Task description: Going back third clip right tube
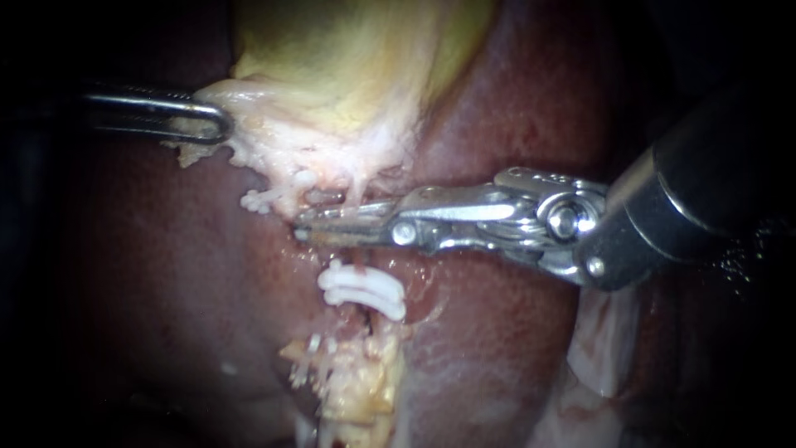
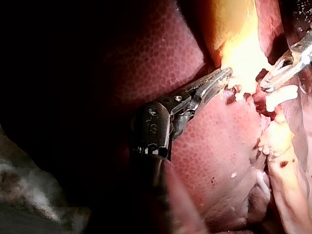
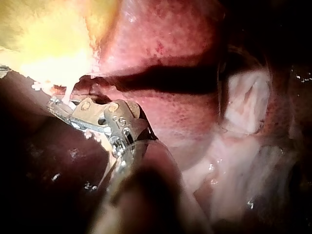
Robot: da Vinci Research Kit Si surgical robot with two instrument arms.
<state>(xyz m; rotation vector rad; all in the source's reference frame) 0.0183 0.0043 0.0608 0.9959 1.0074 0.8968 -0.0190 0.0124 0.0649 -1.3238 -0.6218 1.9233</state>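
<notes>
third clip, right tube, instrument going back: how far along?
Done: white clips sit stacked across the tube. I count two for sure and cannot confirm a third.
In hand: the right instrument has its tip at the tube just above the clips. The left instrument holds the gallbladder edge, jaws shut on it.
Left: back the right instrument clear of the tissue.

Liver (image 1: 497, 348) dark red, finely mottled; gallbladder (image 1: 348, 58) yellow-green, whitish edge; clips (image 1: 362, 292) white; fatty tissue (image 1: 365, 386) cream-yellow.
</notes>
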